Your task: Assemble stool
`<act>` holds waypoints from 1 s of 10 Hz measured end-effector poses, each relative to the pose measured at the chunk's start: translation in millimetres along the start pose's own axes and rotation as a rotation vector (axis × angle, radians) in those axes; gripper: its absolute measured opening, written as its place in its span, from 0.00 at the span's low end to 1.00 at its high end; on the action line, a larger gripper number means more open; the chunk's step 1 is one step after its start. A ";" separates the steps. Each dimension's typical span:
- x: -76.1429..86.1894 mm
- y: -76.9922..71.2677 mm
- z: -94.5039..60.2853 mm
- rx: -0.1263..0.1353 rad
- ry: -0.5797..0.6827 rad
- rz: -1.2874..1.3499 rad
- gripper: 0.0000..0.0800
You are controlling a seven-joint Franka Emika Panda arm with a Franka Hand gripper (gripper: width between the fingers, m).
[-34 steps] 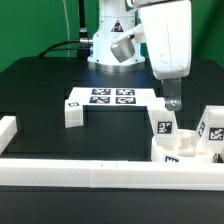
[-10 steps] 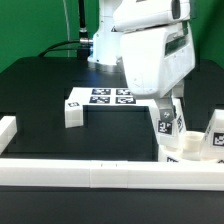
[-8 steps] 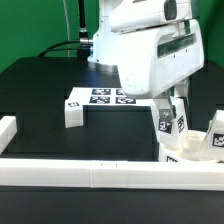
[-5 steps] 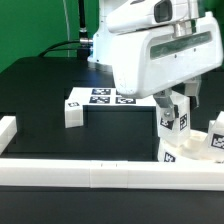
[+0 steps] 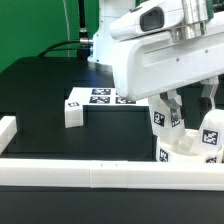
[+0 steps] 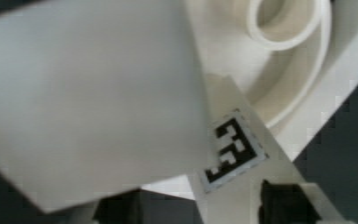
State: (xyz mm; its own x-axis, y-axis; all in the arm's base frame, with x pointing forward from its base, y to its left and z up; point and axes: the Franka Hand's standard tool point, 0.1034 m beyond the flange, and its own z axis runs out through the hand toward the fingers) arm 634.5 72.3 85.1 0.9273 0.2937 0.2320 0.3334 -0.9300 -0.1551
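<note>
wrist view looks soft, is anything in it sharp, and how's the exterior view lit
Wrist view: the leg sits too close to focus, the tag behind it is fairly sharp, and the seat is washed out to near white. Exterior view: the light is even, there is no hard glare on the black table, and the arm is bright but keeps crisp edges.
</note>
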 end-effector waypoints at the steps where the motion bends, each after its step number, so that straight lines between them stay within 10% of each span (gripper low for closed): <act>1: 0.2 -1.2 0.2 0.006 0.002 0.056 0.40; 6: 4.5 0.8 -8.8 0.002 0.003 -0.048 0.78; 10: 9.3 -1.1 -18.2 -0.001 0.006 -0.093 0.81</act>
State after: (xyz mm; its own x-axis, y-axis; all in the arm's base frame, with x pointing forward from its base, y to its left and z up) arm 639.6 72.1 104.9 0.8916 0.3772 0.2505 0.4175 -0.8990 -0.1321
